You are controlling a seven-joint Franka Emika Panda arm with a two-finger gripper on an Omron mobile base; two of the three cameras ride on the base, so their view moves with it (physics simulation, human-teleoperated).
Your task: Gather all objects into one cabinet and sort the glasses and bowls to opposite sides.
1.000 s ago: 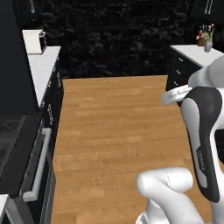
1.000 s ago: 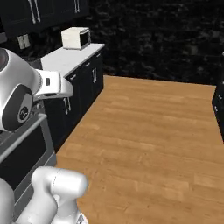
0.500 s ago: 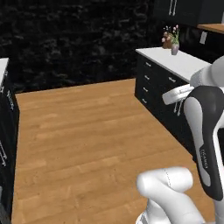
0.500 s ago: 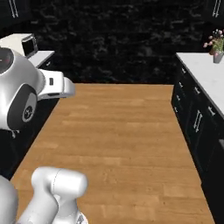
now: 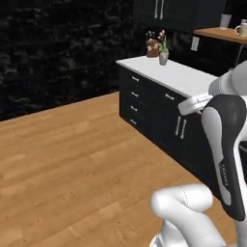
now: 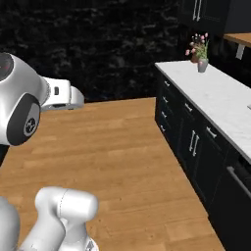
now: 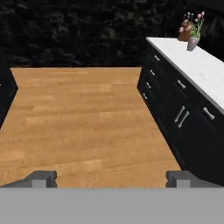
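Gripper (image 7: 112, 178): we see its two dark finger tips standing wide apart at the bottom of the hand view, with nothing between them; we carry nothing

Cream mug (image 5: 240, 29): we make out one small pale mug on the light wooden shelf (image 5: 219, 34) at the top right of the left base view, well apart from the hand; it is too small for us to tell which way its handle turns

Orange cup, second mug, black bowl: we cannot place them from here

Cabinet: we see dark wall cabinet doors (image 5: 159, 10) with long silver bar handles above the counter, but we cannot tell whether this is the cabinet meant

Counter (image 6: 215, 96): a white top on black drawers runs along the right side, with a small vase of pink flowers (image 7: 193, 29) at its far end

Floor (image 7: 83, 118): open wooden boards lie between us and the black back wall

Step in hand: we judge that we are travelling with the hand free, looking for the things to gather; no sorting has begun in these views

Next move: we judge that we need to bring the base up beside the counter, close to the wooden shelf, before the arm can reach for the mug; the hand is ready for a grasp as it stands
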